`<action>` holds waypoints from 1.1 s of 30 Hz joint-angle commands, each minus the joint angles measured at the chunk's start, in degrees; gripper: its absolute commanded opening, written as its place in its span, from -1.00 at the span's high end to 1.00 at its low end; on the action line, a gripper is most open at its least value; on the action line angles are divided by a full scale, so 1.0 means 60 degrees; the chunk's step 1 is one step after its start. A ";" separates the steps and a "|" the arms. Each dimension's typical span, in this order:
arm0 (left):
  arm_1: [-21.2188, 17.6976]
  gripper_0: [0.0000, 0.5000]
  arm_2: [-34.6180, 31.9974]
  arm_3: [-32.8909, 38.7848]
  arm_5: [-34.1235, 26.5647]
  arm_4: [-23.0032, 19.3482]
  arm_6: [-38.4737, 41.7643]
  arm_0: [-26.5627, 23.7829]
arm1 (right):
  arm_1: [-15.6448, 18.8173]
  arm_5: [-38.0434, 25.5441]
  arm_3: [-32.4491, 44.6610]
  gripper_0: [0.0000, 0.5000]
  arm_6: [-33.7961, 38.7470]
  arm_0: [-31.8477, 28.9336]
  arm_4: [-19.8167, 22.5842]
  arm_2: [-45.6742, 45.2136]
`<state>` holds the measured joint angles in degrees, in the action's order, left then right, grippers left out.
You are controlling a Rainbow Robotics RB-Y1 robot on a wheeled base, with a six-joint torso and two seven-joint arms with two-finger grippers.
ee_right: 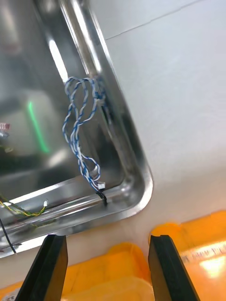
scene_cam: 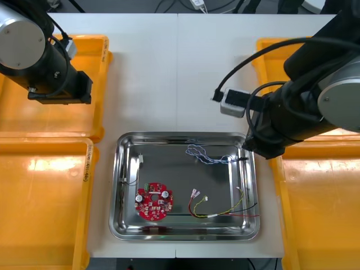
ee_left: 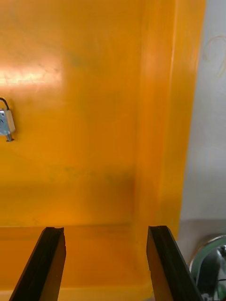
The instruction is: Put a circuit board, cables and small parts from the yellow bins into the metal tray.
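The right gripper (ee_right: pixel 107 270) hangs over the gap between the tray (ee_right: pixel 136 181) and the two right bins (ee_right: pixel 202 235), just outside the tray's far right corner. Its fingers (ee_right: pixel 49 268) are spread wide, holding nothing and touching nothing. The left gripper (ee_left: pixel 106 265) is over the far left bin (ee_left: pixel 94 70), near the wall that faces the table (ee_left: pixel 207 141). Its fingers (ee_left: pixel 165 263) are also spread wide and empty, well clear of a small metal part (ee_left: pixel 5 121) lying on the bin floor. In the front view the tray (scene_cam: pixel 183 135) sits on the table (scene_cam: pixel 180 73) between the bins, shiny inside. The blue and white cable (scene_cam: pixel 208 154) lies in loose loops along the tray's far side. Its long axis runs left to right, and one end reaches the right wall near the far right corner. From the right wrist that cable (ee_right: pixel 80 127) shows as a folded loop ending in a small plug beside the tray's wall. The board (scene_cam: pixel 153 202) lies flat in the near left part of the tray, a green piece on its far edge. The red and yellow cable (scene_cam: pixel 225 211) stretches left to right along the near side, its pale plugs pointing towards the board and its wires running to the right wall.
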<state>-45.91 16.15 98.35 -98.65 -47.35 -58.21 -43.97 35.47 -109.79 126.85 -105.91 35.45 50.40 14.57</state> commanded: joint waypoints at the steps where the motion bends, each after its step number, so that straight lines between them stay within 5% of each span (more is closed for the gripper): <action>1: -0.0523 -1.00 -0.0348 -0.0513 0.0373 0.0055 -0.0625 -0.0479 | 0.0740 -0.0035 0.0334 -1.00 0.1436 0.0317 0.0331 -0.0788; 11: -0.0698 -1.00 -0.0714 -0.1699 0.0710 0.0333 -0.2280 -0.0494 | 0.2131 0.0632 0.0348 -1.00 0.4659 0.0287 0.0536 -0.0978; 21: -0.0669 -1.00 -0.0817 -0.2871 0.1735 0.0553 -0.2983 -0.0509 | 0.2849 0.1071 -0.0062 -1.00 0.7339 0.0141 0.0756 -0.1110; 33: -0.0391 -1.00 -0.0802 -0.3691 0.2482 0.0846 -0.3232 -0.0509 | 0.3157 0.1438 -0.0370 -1.00 0.7574 -0.0313 0.0931 -0.1667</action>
<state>-47.32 12.90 76.83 -85.11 -43.20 -77.73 -44.19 52.11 -101.77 124.62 -62.05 34.75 55.26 8.08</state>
